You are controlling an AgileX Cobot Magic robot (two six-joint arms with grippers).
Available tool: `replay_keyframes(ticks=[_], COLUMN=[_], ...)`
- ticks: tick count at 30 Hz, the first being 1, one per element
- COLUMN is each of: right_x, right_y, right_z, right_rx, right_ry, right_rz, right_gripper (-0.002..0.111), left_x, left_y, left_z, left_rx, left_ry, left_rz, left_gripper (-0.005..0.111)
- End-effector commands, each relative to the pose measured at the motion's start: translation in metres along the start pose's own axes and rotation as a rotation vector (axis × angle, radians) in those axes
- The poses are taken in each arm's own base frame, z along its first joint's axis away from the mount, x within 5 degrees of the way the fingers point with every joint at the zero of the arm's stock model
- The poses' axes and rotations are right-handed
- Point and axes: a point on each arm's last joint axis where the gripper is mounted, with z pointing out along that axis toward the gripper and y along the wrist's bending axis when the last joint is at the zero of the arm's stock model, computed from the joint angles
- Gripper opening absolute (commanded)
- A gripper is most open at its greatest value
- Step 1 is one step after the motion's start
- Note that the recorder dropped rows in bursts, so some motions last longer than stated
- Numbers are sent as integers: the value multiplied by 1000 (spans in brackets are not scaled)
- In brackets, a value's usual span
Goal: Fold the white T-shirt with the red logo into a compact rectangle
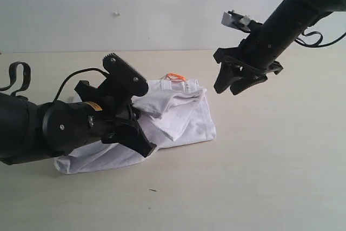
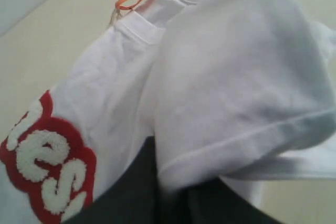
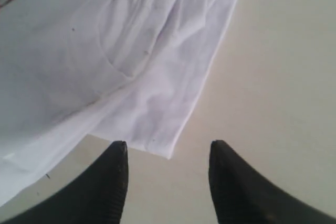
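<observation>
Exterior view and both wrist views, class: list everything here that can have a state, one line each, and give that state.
White T-shirt: partly folded, wrinkled, lying on the table.
Red logo: face up, only partly in view.
Orange tag: sticking out at the collar.
Left gripper: shut on a fold of the white T-shirt.
Right gripper: open, empty, raised beside the shirt's edge.

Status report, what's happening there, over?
Left gripper shut on wrinkled white cotton T-shirt. Right gripper open, hovering near its edge. Shirt partly folded. Nothing obstructing.

One T-shirt (image 1: 184,117), one logo (image 2: 47,166), two arms (image 1: 59,125) (image 1: 286,17)
</observation>
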Motion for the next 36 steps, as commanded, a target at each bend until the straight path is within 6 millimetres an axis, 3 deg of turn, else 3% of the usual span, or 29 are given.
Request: replay_keyframes(ticks=[1,3,8,17,25,33,36], right_x=[12,18,20,17,25,11,5], right_y=[-13,-22,-26,-19,-3,16,26], right_z=[21,42,69,79,106,76,58], right_rx=[5,-9,-128,-250,-227,-252,-257], right_ry=[74,130,150,109,212,166,133], right_rz=[39,73,83,70,14,-69,-111], right_gripper=[46,46,46,46,44,0,0], left_x=[0,0,0,0,1,1,1], left_y=[0,-1,-1,-1,-1,-3,-3], left_z=[-2,-2,-2,-2,-2,-2,-2], left_rx=[15,23,25,26,28,40,41], left_ry=[8,15,16,16,18,28,27], left_rz=[-18,-17,-17,-15,-15,-15,-13], left_gripper=[0,0,0,0,0,0,0])
